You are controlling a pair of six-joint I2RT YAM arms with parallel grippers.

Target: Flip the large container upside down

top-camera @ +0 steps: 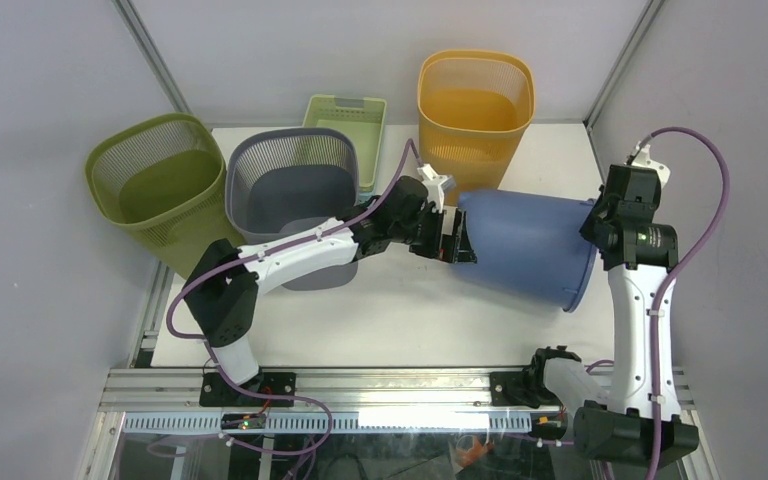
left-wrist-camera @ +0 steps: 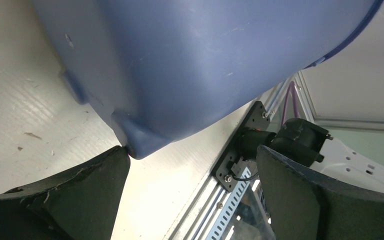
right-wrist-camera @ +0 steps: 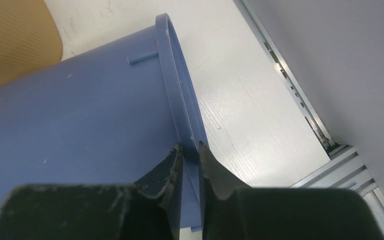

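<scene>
The large blue container [top-camera: 525,245] lies tipped on its side on the white table, base toward the left, open rim toward the right. My left gripper [top-camera: 457,240] is open at its base; in the left wrist view one finger [left-wrist-camera: 80,190] touches a foot of the container [left-wrist-camera: 190,65], the other stands apart. My right gripper [top-camera: 600,225] is shut on the container's rim [right-wrist-camera: 180,100], one finger on each side of the rim wall [right-wrist-camera: 190,152].
An orange mesh basket [top-camera: 475,115] stands behind the blue container. A grey mesh basket [top-camera: 290,190], an olive mesh basket [top-camera: 160,185] and a light green tray [top-camera: 345,115] stand at the left back. The table's metal front rail [top-camera: 400,385] runs below.
</scene>
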